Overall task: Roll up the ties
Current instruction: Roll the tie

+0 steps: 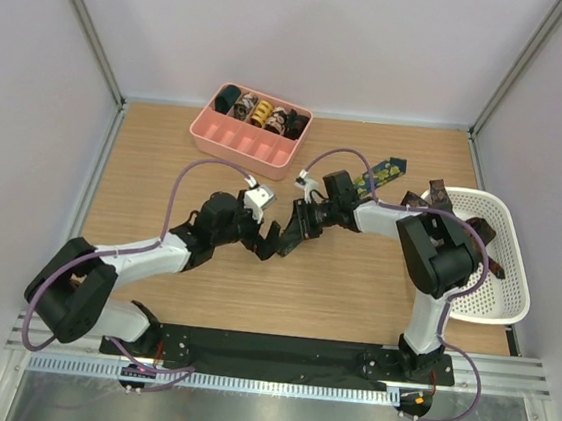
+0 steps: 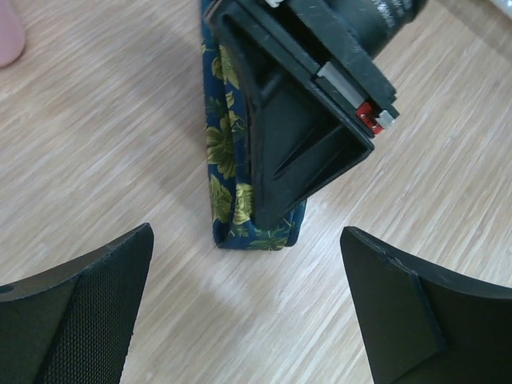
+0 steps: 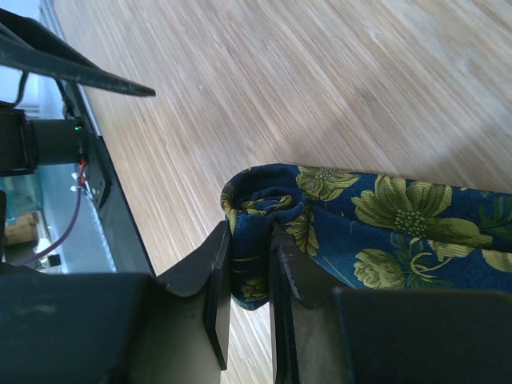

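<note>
Where right end effector (image 3: pixel 250 282) clamps, tie (image 3: pixel 384 220) hidden.

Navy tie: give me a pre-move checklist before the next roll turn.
1. Grip: right tool shut on the coiled end of the navy tie: ok.
2. Helper: left tool open, not touching the tie: ok.
3. Coil begun at the pinched end: ok, visible in the right wrist view.
4. Rest of the tie flat on the table, no twist: cannot tell, the arms hide part of it.
5. Free slots in the pink tray: ok, the front row looks bare.
6. Coil tight enough: cannot tell.
</note>
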Controlling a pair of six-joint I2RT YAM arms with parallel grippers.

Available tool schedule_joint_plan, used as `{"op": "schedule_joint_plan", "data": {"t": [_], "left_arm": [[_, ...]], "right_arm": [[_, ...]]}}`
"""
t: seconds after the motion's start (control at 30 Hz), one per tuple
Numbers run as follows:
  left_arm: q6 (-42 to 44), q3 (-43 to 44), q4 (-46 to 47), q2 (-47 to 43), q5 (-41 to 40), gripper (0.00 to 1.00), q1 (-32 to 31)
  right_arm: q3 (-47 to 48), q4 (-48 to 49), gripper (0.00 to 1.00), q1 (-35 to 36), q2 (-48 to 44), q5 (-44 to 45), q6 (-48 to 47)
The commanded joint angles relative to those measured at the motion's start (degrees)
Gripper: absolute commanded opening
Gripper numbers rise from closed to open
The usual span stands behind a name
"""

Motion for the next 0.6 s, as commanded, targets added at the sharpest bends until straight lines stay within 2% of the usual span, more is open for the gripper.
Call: {"op": "schedule_joint_plan", "data": {"t": [0.0, 0.03, 0.27, 0.4, 0.57], "left_arm": [[7.5, 4.4, -2.8, 2.1, 2.8, 1.0, -1.5], [10.5, 5.6, -5.2, 3.0, 1.6, 1.0, -2.2], [17.4, 14.0, -15.8, 11.6, 1.6, 1.0, -4.0], [18.6, 17.9, -21.6, 16.7, -1.0, 1.0, -4.1], [18.9, 20.9, -24.3, 20.3, -1.7, 0.98, -4.2]], "right_arm": [[-1.4, 7.4, 0.01, -1.5, 1.4, -3.7, 3.3], [-1.9, 8.2, 0.01, -1.7, 1.5, -4.4, 3.9], [-2.6, 11.4, 0.01, -3.7, 2.8, -6.7, 6.0], [-3.6, 13.8, 0.01, -4.7, 3.5, -8.1, 7.5], [-4.5, 16.7, 0.01, -5.7, 4.1, -9.3, 9.4]]}}
